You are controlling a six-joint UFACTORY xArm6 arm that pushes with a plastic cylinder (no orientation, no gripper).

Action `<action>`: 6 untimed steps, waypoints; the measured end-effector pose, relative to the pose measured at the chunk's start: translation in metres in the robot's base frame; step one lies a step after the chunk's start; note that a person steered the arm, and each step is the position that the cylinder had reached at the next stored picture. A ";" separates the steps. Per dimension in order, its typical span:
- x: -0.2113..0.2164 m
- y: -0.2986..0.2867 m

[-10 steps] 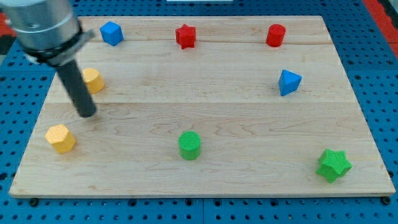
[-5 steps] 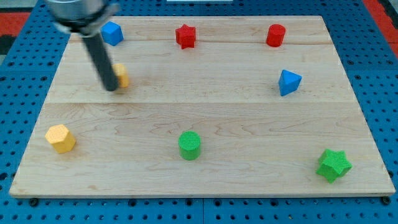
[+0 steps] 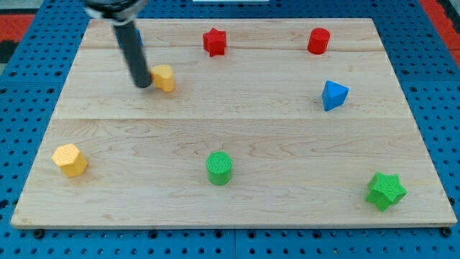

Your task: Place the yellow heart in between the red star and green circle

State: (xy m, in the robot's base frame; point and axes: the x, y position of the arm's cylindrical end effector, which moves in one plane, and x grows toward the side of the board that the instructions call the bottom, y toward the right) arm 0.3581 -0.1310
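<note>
Pale wooden tabletop [image 3: 287, 137] with plank seams, lying on a blue pegboard [image 3: 21, 122] full of small holes. Red patch [image 3: 442, 14] at the view's top right corner. Even light.

Red star [image 3: 213, 41], green circle [image 3: 219, 167], yellow heart [image 3: 164, 78], dark rod, pale wooden board [image 3: 273, 122], blue pegboard [image 3: 442, 93].

In the upper left of the frame my tip [image 3: 144, 84] touches the left side of the yellow heart [image 3: 164, 78]; red star [image 3: 214, 42] upper centre, green circle [image 3: 219, 167] lower centre
</note>
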 end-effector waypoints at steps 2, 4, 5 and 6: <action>-0.022 0.025; -0.015 0.100; 0.009 0.111; 0.002 0.146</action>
